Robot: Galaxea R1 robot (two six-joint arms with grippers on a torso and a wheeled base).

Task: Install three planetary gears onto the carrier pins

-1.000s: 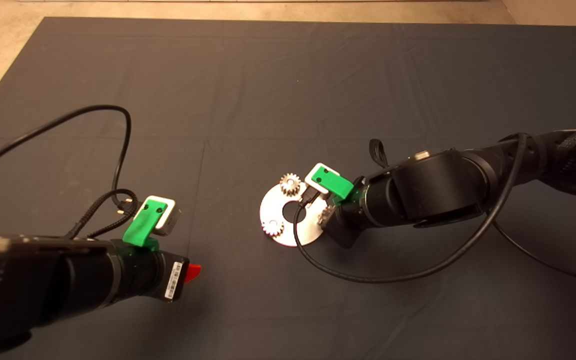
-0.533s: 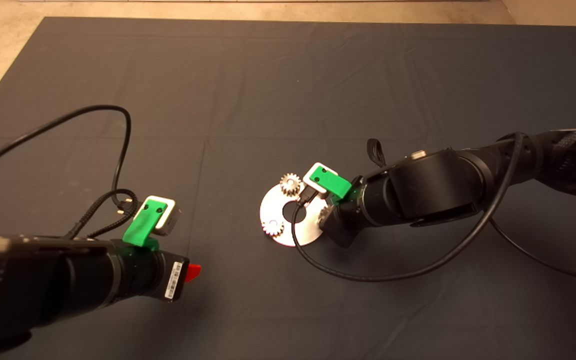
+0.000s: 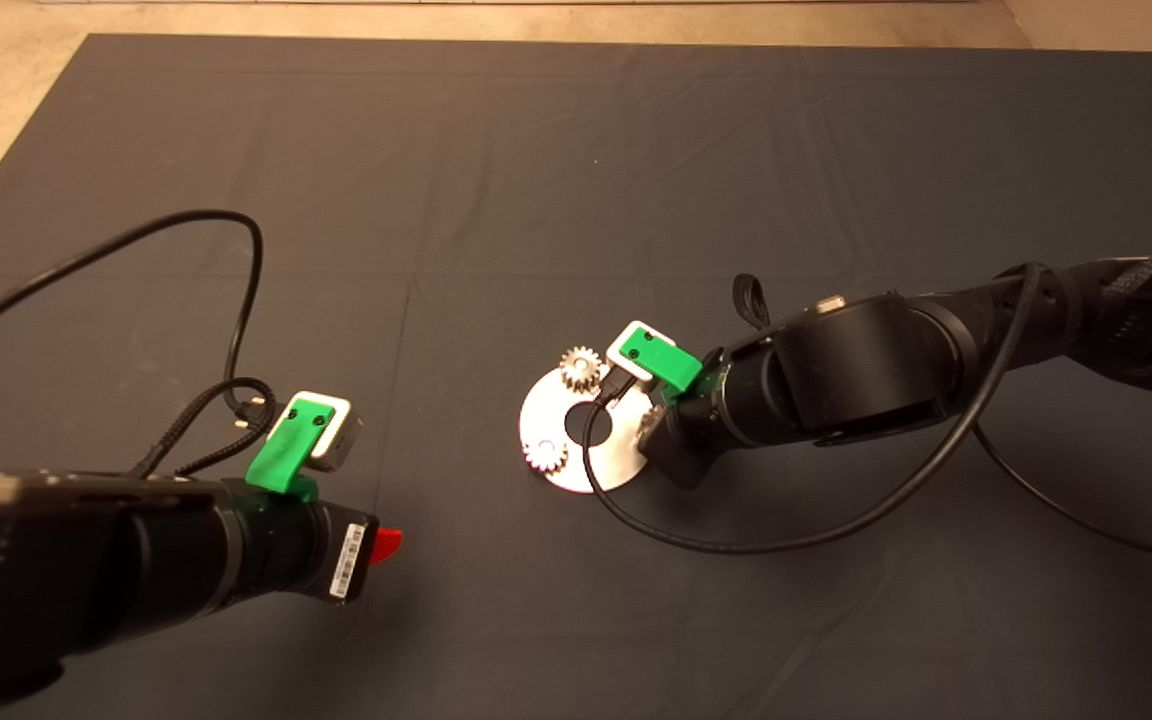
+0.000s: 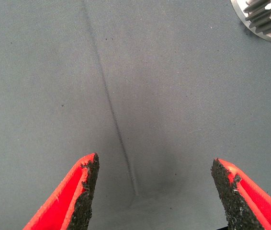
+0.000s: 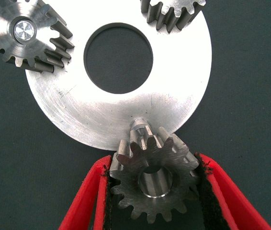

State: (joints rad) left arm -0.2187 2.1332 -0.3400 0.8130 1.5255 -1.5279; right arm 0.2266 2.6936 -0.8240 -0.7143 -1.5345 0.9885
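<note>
Your right gripper (image 5: pixel 151 191) has its red fingers clamped on the third small silvery-grey toothed metal gear (image 5: pixel 152 177), held at the edge of the flat round silver plate with the large centre hole (image 5: pixel 121 112). The gear's bore sits just short of the last short silver stud (image 5: pixel 139 127), not over it. If you lower now, the gear's face will likely land on the stud's top and tilt, or shove the plate across the dark mat (image 3: pixel 576 180). Two matching gears already sit on their studs (image 5: pixel 24 31), (image 5: pixel 174 12), the second cut off. From overhead, your wrist hides the held gear. Your left gripper (image 4: pixel 157 191) waits, fingers spread, well apart.
</note>
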